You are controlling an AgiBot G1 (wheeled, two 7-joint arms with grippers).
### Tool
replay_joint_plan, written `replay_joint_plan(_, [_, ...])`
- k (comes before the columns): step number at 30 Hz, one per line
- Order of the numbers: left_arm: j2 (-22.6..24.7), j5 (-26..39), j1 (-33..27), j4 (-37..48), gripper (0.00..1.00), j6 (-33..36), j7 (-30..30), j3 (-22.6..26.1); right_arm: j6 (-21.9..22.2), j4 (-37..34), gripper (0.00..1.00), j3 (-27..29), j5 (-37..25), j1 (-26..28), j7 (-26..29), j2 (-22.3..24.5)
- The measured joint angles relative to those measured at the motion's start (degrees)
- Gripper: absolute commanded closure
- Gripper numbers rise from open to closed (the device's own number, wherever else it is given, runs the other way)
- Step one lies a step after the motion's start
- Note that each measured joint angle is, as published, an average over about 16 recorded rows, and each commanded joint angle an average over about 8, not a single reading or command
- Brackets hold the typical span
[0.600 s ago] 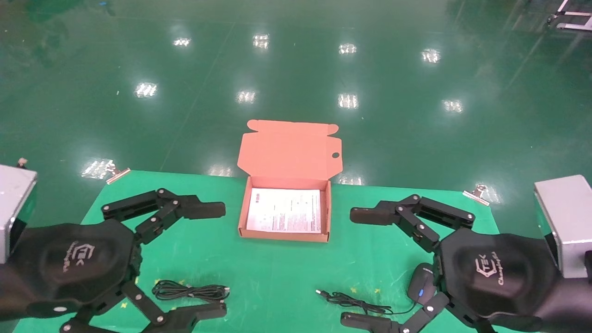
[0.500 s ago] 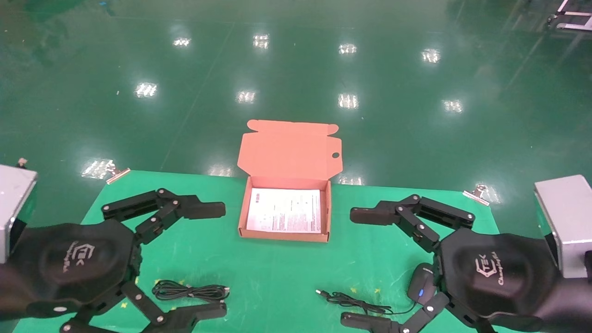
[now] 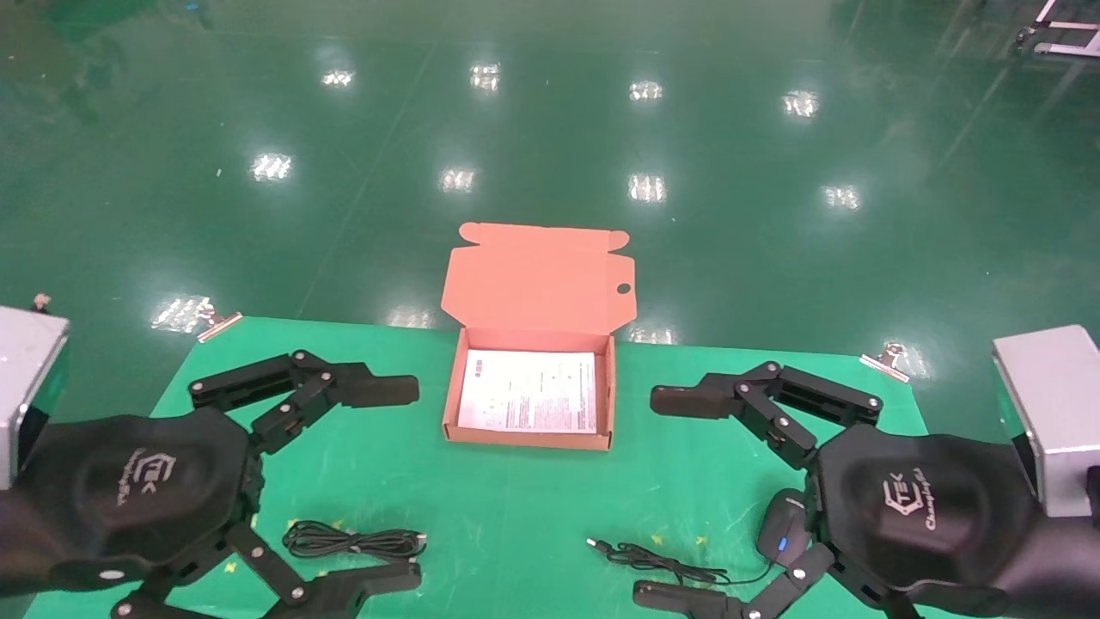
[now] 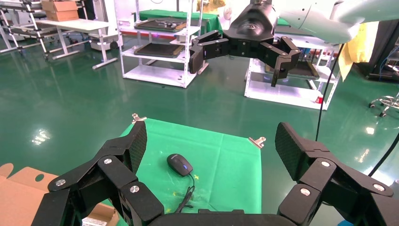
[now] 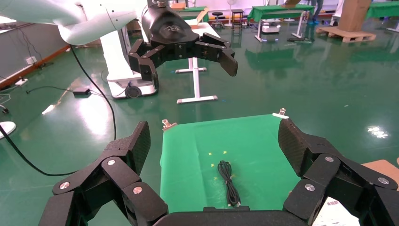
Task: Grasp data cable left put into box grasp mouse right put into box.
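While both arms hover above the green mat [image 3: 516,507], the left gripper [image 3: 391,481] stands spread wide over the coiled data cable [image 3: 354,542], and the right gripper [image 3: 679,494] stands equally released over the mouse [image 3: 780,526]. The box [image 3: 530,438], lid raised, sits between them at the mat's far edge.

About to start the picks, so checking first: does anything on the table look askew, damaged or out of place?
Nothing stands out. The box sits open and square, the data cable lies coiled, the mouse is upright with its cord loose. Left gripper and right gripper are both open.
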Motion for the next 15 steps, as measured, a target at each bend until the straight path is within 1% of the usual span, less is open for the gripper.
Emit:
replay_joint_plan(5, [-0.19,1.00,-0.24,-0.13,0.00,-0.12,-0.03,0.33,-0.17,0.06,0.00,-0.26,-0.47,0.17,0.30,0.19])
replay_joint_plan(8, [-0.34,2.66,-0.75,-0.39,0.00,-0.20,-0.23,0.96,-0.62,0.37,0.00,-0.99,-1.98,0.98,0.96,0.57])
replay_joint_plan(12, [-0.50,6.76,-2.21,-1.09,0.00,-0.21,-0.55,2.52,-1.76,1.05,0.00,-3.13,-5.96,3.56,2.47,0.99])
replay_joint_plan(15, [-0.40,11.10,-3.99,-1.72,0.00,0.13,-0.73,4.29,-2.82,1.69,0.00,-6.36,-10.46,6.90,3.76,1.06])
